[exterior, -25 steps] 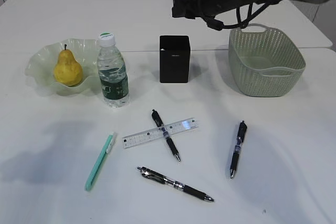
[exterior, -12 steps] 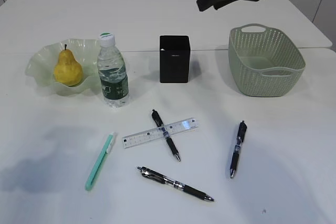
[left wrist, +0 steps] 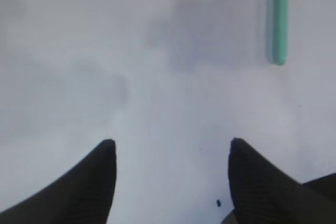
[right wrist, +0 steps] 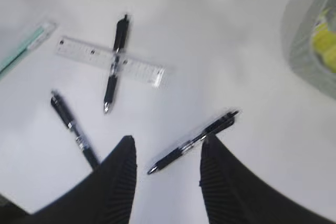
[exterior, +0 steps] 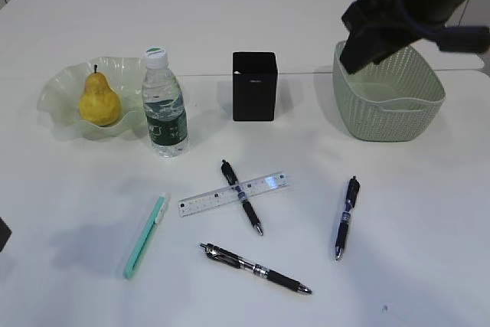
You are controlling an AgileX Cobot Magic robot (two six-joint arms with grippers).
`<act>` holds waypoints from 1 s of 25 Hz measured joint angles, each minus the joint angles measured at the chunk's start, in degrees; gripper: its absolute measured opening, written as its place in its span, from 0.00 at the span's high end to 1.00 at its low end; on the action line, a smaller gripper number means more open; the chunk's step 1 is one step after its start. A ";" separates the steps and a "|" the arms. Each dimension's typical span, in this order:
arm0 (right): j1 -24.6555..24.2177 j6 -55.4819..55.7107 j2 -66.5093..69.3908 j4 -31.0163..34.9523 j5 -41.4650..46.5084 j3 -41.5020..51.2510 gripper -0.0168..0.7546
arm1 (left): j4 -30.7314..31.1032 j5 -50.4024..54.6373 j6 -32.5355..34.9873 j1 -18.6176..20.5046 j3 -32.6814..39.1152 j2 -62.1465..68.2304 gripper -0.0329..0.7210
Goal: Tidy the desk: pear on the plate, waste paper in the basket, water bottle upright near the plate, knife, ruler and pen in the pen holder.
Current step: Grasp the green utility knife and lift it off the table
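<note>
Starting at the far left: finding the left gripper (left wrist: 170,145) spread wide, pinching nothing, hanging over bare desk (exterior: 76,189) with the teal knife (exterior: 145,237) just ahead of it. Noticing its shadow sliding rightward across the desk over the last second, likely lining up for that knife. Moving right: seeing the yellow pear (exterior: 98,103) sitting stem-up in the ruffled green plate (exterior: 57,86), and the water bottle (exterior: 164,112) standing upright just beside the plate, so counting both jobs as done. Passing the clear ruler (exterior: 233,194) lying flat with one black pen (exterior: 242,197) crossing over it, two more pens (exterior: 256,268) lying apart on the desk, and the black pen holder (exterior: 254,86) standing behind them. Reaching the basket (exterior: 390,120): making out something yellow inside, probably the waste paper (right wrist: 325,40), though blurring too much for certainty. Watching the right arm (exterior: 413,5) swinging from above the pen holder to over the basket, its right gripper (right wrist: 168,145) parted and carrying nothing, presumably pulling back after a drop.
</note>
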 joint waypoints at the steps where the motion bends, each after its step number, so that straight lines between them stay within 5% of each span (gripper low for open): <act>1: 1.15 0.29 -0.86 -0.11 0.15 2.12 0.59 | 0.00 0.00 0.00 -1.67 -0.57 0.00 0.33; 12: 6.82 7.01 -2.54 -1.90 7.07 9.24 0.59 | -0.33 -2.75 -6.25 -14.00 -1.41 7.49 0.33; 25: 6.82 7.49 -2.54 -2.47 7.29 9.24 0.59 | -2.47 -8.03 -10.87 -16.98 -9.23 25.35 0.37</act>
